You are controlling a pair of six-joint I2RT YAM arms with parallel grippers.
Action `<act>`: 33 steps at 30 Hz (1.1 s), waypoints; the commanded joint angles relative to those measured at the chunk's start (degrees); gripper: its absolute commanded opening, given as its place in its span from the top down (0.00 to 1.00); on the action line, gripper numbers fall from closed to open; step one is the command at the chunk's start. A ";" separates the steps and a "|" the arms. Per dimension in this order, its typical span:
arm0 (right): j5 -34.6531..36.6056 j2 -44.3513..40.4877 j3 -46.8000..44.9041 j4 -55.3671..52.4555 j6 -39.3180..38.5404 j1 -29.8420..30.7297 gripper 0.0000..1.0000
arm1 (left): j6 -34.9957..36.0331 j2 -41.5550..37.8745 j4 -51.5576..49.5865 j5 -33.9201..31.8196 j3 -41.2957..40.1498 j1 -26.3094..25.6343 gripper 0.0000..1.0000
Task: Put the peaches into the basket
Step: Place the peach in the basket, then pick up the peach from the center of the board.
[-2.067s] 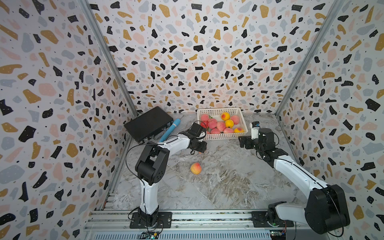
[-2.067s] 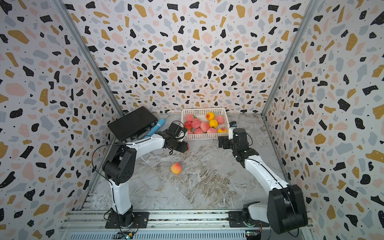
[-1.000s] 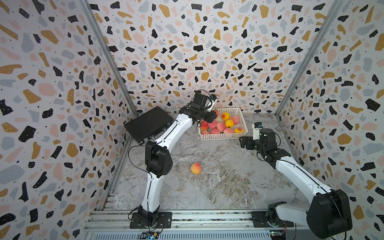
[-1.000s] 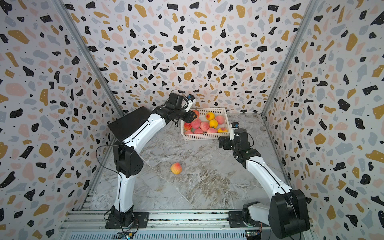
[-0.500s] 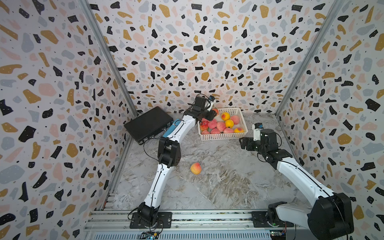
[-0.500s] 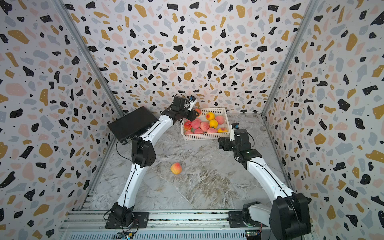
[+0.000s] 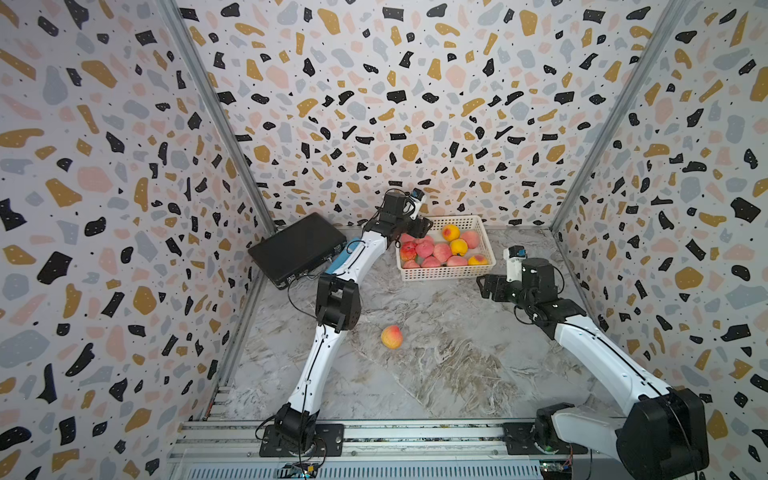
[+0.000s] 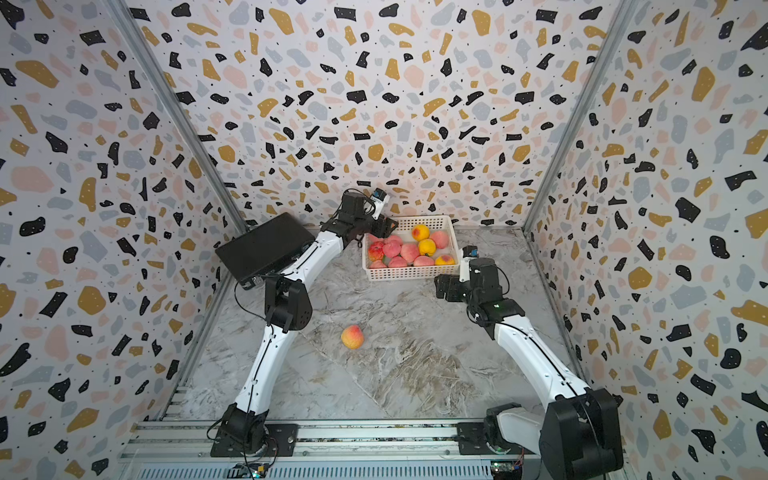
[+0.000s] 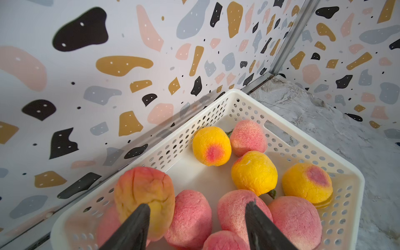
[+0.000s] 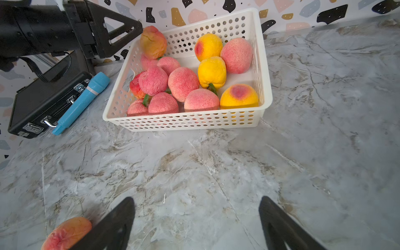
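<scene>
Below centre in a top view, the loose peach (image 7: 391, 336) looks light and squashy, so pinch its middle; both arms' jaws stand open.

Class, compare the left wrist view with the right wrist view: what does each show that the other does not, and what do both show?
Only the left wrist view: the view from behind the left gripper, its tips standing apart. Only the right wrist view: the black case, the blue cylinder, a loose peach on the table, and the open right gripper. Both: the white basket, its peaches, the left gripper, and the orange-pink peach beside its tip.
</scene>
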 commanded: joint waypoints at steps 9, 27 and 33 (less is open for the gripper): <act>-4.06 -0.12 3.38 -2.46 -0.16 -0.08 0.09 | -0.36 -10.08 5.09 1.99 -11.63 -0.01 0.30; -3.26 6.31 8.39 -9.03 -1.39 16.46 0.07 | -11.91 -53.99 8.99 -5.81 -67.59 6.01 0.27; 0.79 11.81 7.77 -4.58 2.84 28.39 0.06 | -17.04 -64.60 9.00 -7.53 -81.09 7.92 0.25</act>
